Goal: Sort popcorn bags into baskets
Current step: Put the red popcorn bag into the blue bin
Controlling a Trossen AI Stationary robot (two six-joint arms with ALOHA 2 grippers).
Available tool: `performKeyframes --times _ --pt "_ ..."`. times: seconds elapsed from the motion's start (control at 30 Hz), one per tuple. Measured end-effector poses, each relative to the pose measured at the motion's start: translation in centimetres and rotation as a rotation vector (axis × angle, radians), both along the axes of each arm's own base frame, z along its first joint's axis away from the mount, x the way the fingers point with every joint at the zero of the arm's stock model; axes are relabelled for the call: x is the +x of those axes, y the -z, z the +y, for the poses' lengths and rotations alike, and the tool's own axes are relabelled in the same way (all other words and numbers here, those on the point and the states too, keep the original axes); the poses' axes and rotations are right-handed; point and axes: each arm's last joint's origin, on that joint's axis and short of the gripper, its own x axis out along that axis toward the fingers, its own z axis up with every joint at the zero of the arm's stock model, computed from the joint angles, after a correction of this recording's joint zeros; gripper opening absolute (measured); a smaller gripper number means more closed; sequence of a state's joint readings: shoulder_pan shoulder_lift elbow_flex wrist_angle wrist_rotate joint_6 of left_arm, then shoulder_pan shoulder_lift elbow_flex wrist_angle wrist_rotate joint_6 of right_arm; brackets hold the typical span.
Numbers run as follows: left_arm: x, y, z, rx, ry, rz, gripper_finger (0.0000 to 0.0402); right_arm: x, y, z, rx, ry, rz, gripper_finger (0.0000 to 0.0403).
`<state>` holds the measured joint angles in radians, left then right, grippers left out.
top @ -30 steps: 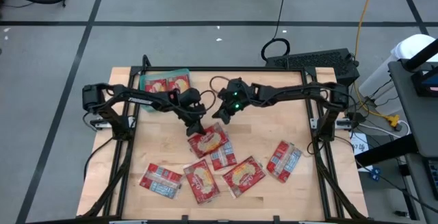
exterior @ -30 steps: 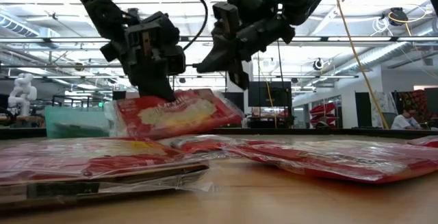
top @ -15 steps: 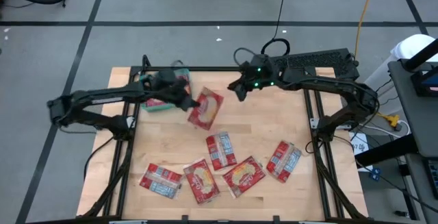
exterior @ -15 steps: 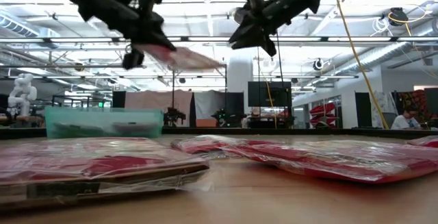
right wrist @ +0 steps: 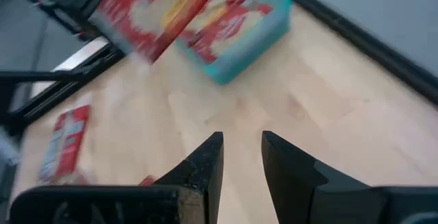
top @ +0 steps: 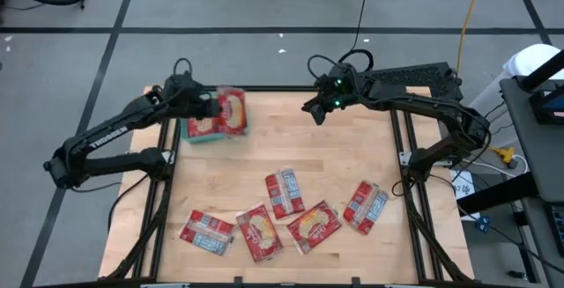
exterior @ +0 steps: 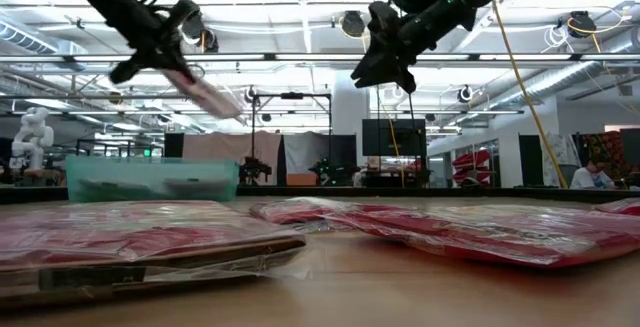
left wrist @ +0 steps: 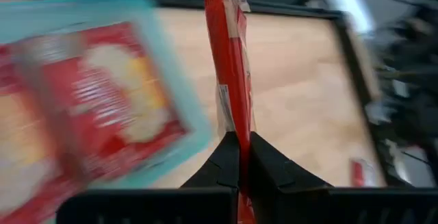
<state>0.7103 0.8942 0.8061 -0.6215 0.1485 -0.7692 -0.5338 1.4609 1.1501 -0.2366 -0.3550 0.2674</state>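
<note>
Left tool [left wrist: 239, 157] pinching 1 popcorn bag [top: 231, 110] edge-on above the teal basket [top: 192, 133] for a clean drop; right tool [right wrist: 241, 157] slightly spread, empty, clear above the worktop [top: 352, 160].

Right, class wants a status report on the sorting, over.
Left pincer shut on popcorn bag over tray. Right pincer open, empty.

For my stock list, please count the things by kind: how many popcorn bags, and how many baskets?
Popcorn bags: 8 (5 loose, 1 in left gripper, 2 in basket)
Basket: 1
Total: 9
</note>
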Motion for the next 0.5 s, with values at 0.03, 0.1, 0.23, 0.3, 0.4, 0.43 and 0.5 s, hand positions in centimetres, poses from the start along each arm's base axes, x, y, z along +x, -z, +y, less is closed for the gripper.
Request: performKeyframes --times 0.03,0.1,0.23,0.3,0.4,0.43,0.5 --pt "-0.4 -0.1 0.1 -0.016 -0.029 0.028 0.001 -0.1 0.2 0.0 0.013 -0.013 -0.001 0.0096" --pt "-1.1 -0.2 0.5 -0.013 -0.08 0.071 0.001 -0.3 0.8 0.1 0.034 -0.027 0.01 0.0096" --pt "-2.0 -0.5 1.4 0.043 -0.133 0.107 0.001 -0.5 1.8 0.3 0.053 -0.03 0.037 0.0096" --pt "-2.6 -0.3 1.7 0.043 -0.159 0.15 0.001 -0.6 2.0 0.3 0.057 -0.03 0.042 0.0096" --pt "-3.4 0.1 1.8 0.015 -0.176 0.216 0.001 -0.6 2.1 0.3 0.057 -0.03 0.043 0.0096" --pt "-3.7 0.3 1.7 -0.004 -0.175 0.243 0.001 -0.6 2.1 0.3 0.056 -0.03 0.043 0.0096" --pt "-4.2 0.6 1.6 -0.028 -0.177 0.286 0.001 -0.6 2.1 0.4 0.055 -0.031 0.043 0.0096"
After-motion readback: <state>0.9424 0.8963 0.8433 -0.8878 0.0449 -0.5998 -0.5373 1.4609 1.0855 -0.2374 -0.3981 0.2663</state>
